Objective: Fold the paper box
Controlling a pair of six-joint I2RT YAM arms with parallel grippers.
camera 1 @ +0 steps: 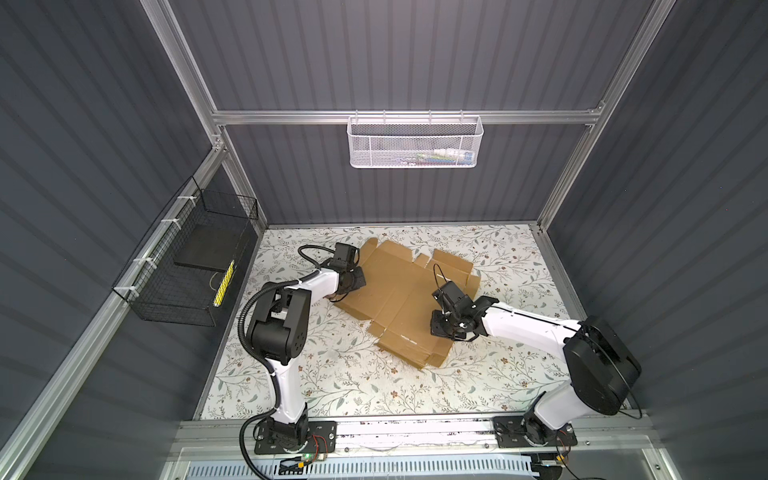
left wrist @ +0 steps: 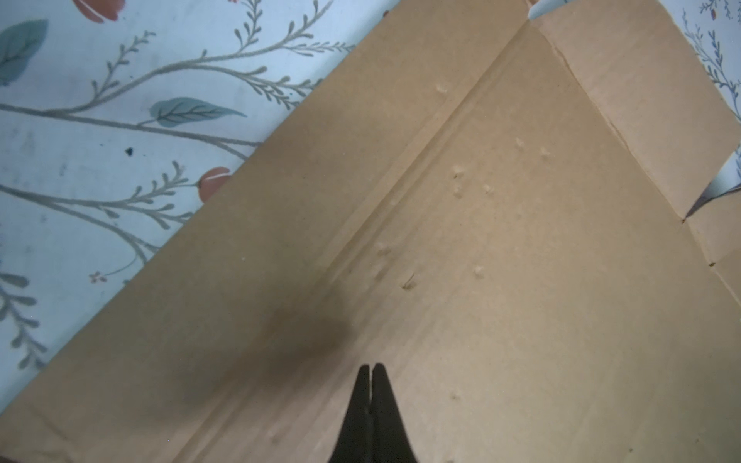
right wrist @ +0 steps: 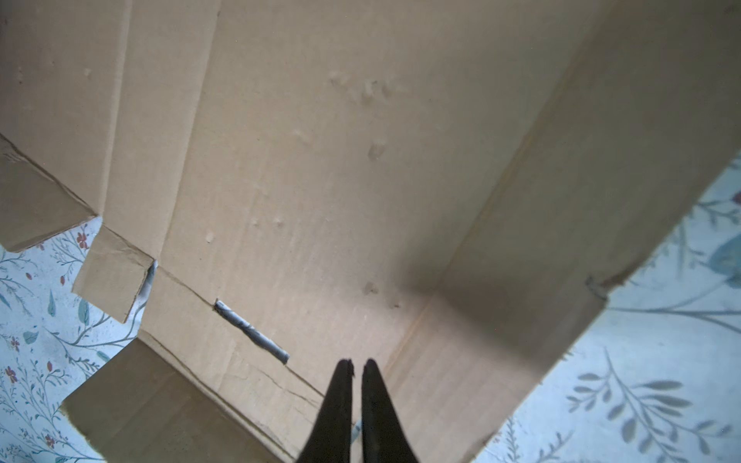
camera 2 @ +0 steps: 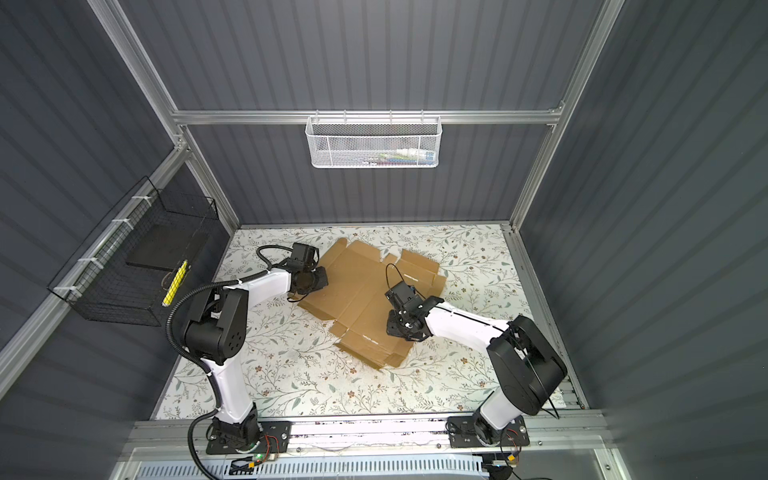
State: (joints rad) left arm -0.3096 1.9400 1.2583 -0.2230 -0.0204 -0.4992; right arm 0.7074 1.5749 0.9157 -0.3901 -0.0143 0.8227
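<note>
The paper box point(camera 1: 395, 286) point(camera 2: 353, 286) lies unfolded as a flat brown cardboard sheet, askew on the floral table in both top views. Its creases, slots and end flaps show in the wrist views point(left wrist: 501, 260) point(right wrist: 320, 160). My left gripper point(left wrist: 371, 366) point(camera 1: 338, 294) is shut, its tips just above the sheet next to a long crease at the sheet's left edge. My right gripper point(right wrist: 357, 362) point(camera 1: 434, 331) hangs over the sheet's near right part beside a crease and a slot. Its fingers stand a sliver apart with nothing between them.
A white mesh basket point(camera 1: 415, 141) hangs on the back rail. A black wire basket point(camera 1: 187, 266) is fixed to the left wall. Aluminium frame posts edge the table point(camera 1: 332, 386), whose floral cloth lies bare in front of the sheet.
</note>
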